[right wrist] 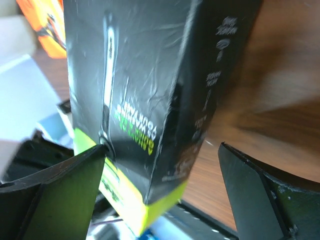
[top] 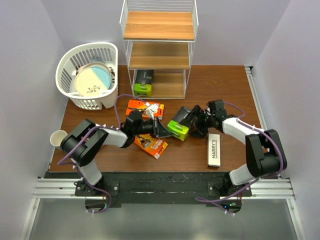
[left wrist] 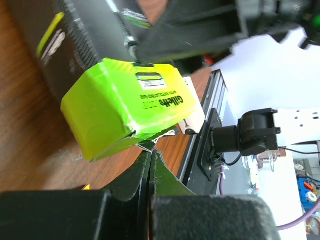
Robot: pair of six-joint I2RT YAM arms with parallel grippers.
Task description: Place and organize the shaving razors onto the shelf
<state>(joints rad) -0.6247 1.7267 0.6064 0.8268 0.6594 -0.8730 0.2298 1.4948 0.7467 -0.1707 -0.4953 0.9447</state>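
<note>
A black-and-lime-green razor pack (top: 179, 125) lies tilted mid-table between both grippers. My right gripper (top: 194, 124) is open and straddles its black end; in the right wrist view the pack (right wrist: 135, 75) fills the gap between the fingers (right wrist: 55, 192) of that gripper (right wrist: 160, 160). My left gripper (top: 162, 131) is shut and empty, with its tips (left wrist: 150, 156) just under the pack's lime end (left wrist: 125, 107). Another black-and-lime pack (top: 143, 82) stands on the bottom board of the shelf (top: 159, 26). Two orange boxes (top: 151, 145) (top: 137, 106) and the white HARRY'S box (top: 215, 150) lie on the table.
A white slatted basket (top: 67, 62) holding a plate stands at the back left. A mug (top: 58, 138) sits at the table's left edge by the left arm. Walls close in on both sides. The shelf's top and middle boards are bare.
</note>
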